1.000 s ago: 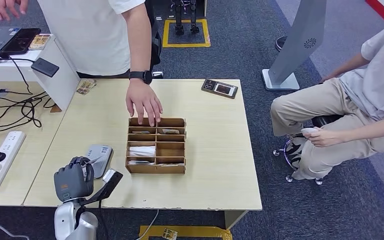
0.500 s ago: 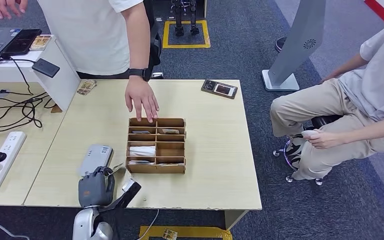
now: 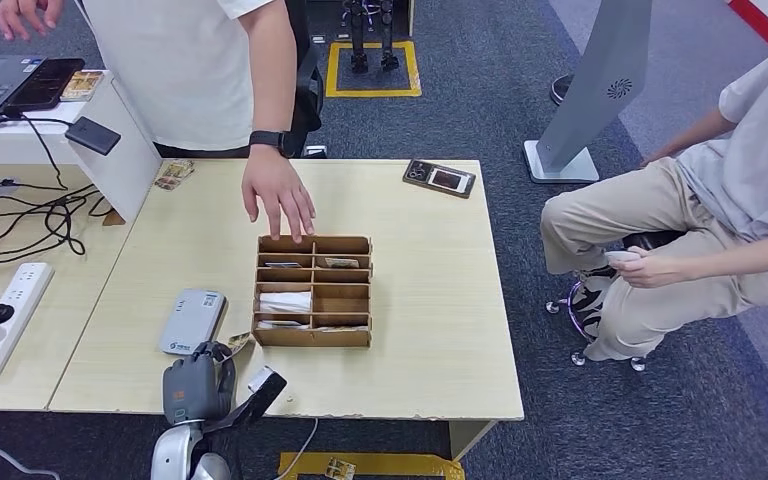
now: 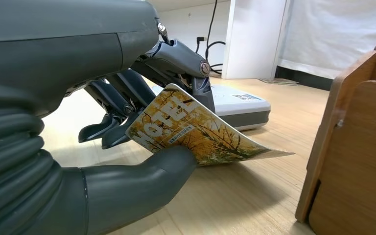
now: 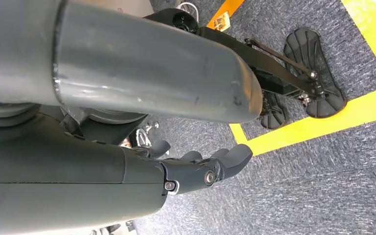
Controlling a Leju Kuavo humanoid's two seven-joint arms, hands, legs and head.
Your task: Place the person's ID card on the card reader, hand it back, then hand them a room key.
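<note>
My left hand (image 3: 198, 386) is low over the table's near edge, just in front of the grey card reader (image 3: 192, 320). It pinches a card (image 4: 200, 132) printed with "HOTEL" and an autumn scene between the thumb and fingers (image 4: 127, 105). The card's free end points at the wooden sorting box (image 3: 312, 290); its corner (image 3: 238, 343) peeks out by the box's near left corner. The reader (image 4: 240, 105) lies flat just beyond the card, and its top is bare. A person's hand (image 3: 278, 205) rests at the box's far edge. My right hand (image 5: 196, 171) hangs over the carpet holding nothing.
Several cards lie in the box's compartments. A phone (image 3: 440, 177) lies at the table's far right. A power strip (image 3: 5, 315) and cables lie on the desk to the left. A second person (image 3: 700, 220) sits to the right of the table.
My left hand has moved right and nearer, from over the reader to the table's edge by the box, still holding the card. The person's hand has drawn back slightly.
</note>
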